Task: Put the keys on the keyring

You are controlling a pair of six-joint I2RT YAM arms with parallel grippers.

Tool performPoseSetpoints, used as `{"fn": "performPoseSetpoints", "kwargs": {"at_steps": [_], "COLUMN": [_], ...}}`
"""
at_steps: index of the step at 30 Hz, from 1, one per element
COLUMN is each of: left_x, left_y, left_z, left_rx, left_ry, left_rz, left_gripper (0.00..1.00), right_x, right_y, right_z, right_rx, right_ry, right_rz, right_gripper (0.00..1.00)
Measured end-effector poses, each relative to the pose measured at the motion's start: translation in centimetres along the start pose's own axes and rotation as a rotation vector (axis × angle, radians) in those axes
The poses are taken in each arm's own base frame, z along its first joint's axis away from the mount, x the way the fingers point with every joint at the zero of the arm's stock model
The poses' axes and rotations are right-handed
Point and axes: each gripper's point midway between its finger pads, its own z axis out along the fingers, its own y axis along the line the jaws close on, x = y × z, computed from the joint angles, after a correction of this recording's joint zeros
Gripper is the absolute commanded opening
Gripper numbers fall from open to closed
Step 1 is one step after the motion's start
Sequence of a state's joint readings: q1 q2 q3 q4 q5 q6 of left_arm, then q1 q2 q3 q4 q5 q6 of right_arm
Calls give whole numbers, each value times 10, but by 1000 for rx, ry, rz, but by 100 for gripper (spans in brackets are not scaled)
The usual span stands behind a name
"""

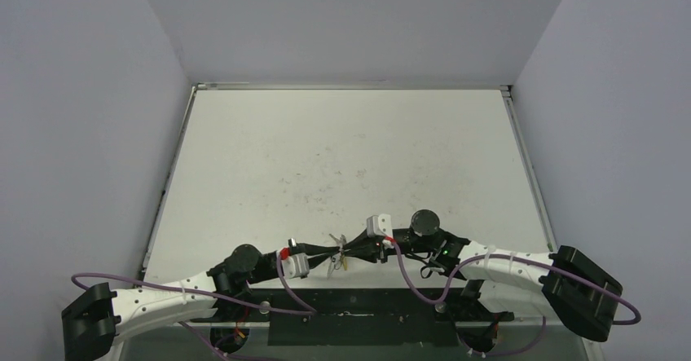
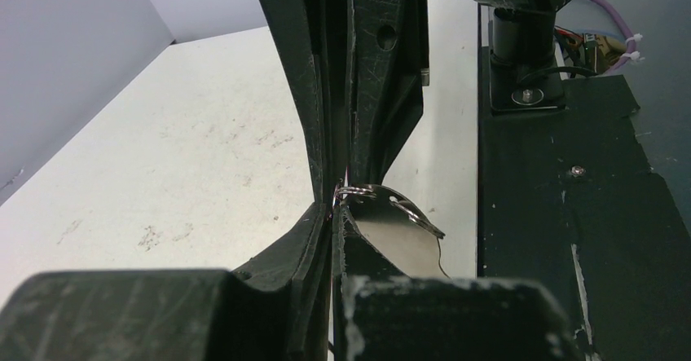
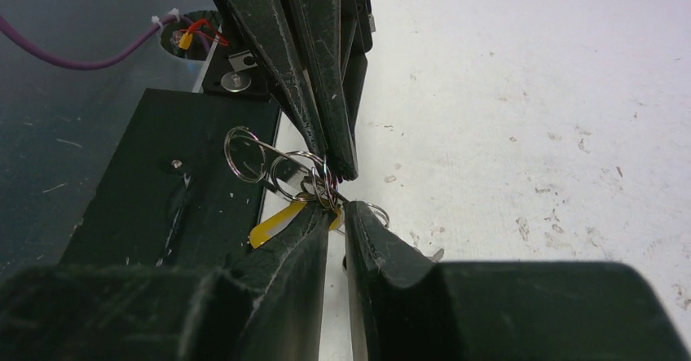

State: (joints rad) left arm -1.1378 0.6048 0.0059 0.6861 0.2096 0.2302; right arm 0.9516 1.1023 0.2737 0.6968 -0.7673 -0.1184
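Both grippers meet tip to tip above the table's near edge. My left gripper [image 1: 328,255] [image 2: 336,208] is shut on a small wire ring of the keyring; a flat, solid silver piece [image 2: 401,235] hangs just right of its tips. My right gripper [image 1: 355,253] [image 3: 336,206] is nearly closed on a bunch of small rings [image 3: 324,183] that carries the key with the yellow tag [image 3: 270,224]. Two larger linked rings [image 3: 245,154] stick out to the left. The metal cluster [image 1: 337,253] shows between the grippers in the top view. The black-headed key is hidden.
The black base plate [image 1: 350,308] and the arms' mounts lie along the table's near edge. Purple cables [image 1: 415,283] loop beside both arms. The white table [image 1: 350,157] stretches away behind, with raised rails along its left, right and far edges.
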Motion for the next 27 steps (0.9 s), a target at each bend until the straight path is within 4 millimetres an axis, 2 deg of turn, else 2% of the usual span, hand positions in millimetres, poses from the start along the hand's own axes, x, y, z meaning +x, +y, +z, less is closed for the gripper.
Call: {"fn": "performPoseSetpoints", "kwargs": {"at_steps": [3,6,7,8,9,20,24,27], "left_x": [-5,-7,-6,-6,-6,-6,-11,-10], "left_y": [1,2,2,2,2,0,0,1], "left_z": [1,1,1,2,2,2,1,0], "left_rx": [-4,-5,-5,-6,-6,1,2,-4], "left_ry": [-18,-26,-26,-26,-24,-26,-42,-36], "left_rz": [4,6,6,6,5,3,5,7], "left_gripper": [0,0,0,0,0,0,8,24], "right_x": [-7,-11,-11,-11,-11,-14,-19,-24], "right_y": [0,0,0,0,0,-1,1,-1], "right_z": [-2,-3,-3,-3,-3,-6,-8,-8], "right_rx": [4,6,7,7,6,30,36,34], "right_ry": [-16,-26,-27,-27,-26,-22,-15,4], "right_rz": [-13,-21,-22,-21,-21,-9,4,17], "right_gripper": [20,16,13,3,0,0,0,0]}}
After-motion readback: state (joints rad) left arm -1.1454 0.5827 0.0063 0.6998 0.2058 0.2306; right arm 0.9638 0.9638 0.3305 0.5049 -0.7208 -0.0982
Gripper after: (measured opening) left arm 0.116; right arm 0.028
